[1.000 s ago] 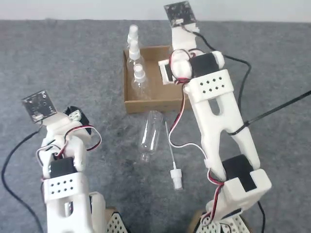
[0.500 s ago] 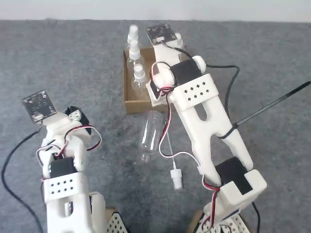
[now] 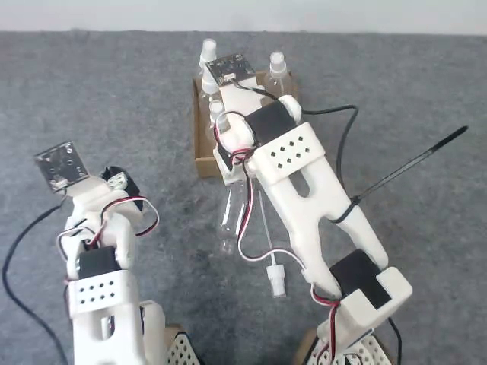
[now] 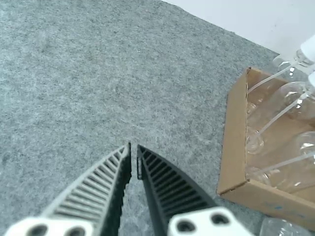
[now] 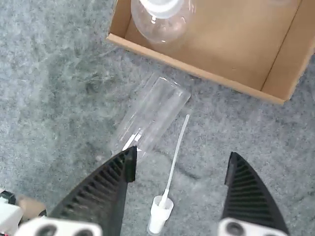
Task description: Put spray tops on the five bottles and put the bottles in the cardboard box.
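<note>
Grey carpet (image 3: 91,91) covers the whole table, a rough, mottled pile running up to a pale strip of wall (image 3: 342,15) along the far edge in the high view. That's the entire stage.

The cardboard box (image 3: 204,165) sits on the carpet at the far middle, open side up. Capped bottles (image 3: 278,64) stand upright inside it, with white spray heads lined up along the wall nearer the left arm (image 3: 99,251) and one more in the far corner on the other side.

Out on the carpet, just in front of the box, a bare bottle (image 3: 230,220) lies on its side with no top on it. Just beside it lies the loose spray top (image 3: 275,277), its thin tube pointing towards the box.

The right arm (image 3: 304,190) stretches across the middle and covers part of the box. From its wrist, the right gripper (image 5: 182,156) hangs above the carpet with its jaws spread wide and nothing between them. The bare bottle (image 5: 150,115) lies by one finger and the spray top (image 5: 160,211) sits between the two, lower down on the carpet.

The left gripper (image 4: 134,146) hovers over plain carpet, well apart from the box (image 4: 236,147). Its jaws are pressed together with only a sliver of a gap, and they hold nothing.

A black cable (image 3: 411,163) runs off the right arm towards the table's edge.
</note>
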Controlling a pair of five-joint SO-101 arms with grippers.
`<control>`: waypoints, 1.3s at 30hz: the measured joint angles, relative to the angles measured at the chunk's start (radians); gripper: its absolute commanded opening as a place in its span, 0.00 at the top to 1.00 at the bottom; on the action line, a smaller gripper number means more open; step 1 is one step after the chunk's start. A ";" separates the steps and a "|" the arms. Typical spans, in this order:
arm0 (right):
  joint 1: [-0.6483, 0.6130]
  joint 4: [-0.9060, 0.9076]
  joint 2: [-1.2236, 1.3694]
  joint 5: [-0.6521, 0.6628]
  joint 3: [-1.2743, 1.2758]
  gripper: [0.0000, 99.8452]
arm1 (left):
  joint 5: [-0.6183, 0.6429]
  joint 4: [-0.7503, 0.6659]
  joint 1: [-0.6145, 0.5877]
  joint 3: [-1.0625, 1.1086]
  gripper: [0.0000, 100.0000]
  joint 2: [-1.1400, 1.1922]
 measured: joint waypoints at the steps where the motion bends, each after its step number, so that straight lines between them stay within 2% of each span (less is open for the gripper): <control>1: -0.012 -0.017 0.000 0.000 0.020 0.78 | 0.000 0.000 0.000 0.000 0.99 0.000; 6: -0.057 -0.170 0.000 -0.003 0.212 0.78 | 0.000 0.000 0.000 0.000 0.99 0.000; 16: -0.057 -0.439 0.000 -0.003 0.462 0.78 | 0.000 0.000 0.000 0.000 0.99 0.000; 31: -0.074 -0.701 0.000 -0.003 0.649 0.78 | 0.000 0.000 0.000 0.000 0.99 0.000; 39: -0.081 -0.721 0.011 -0.003 0.661 0.78 | 0.000 0.000 0.000 0.000 0.99 0.000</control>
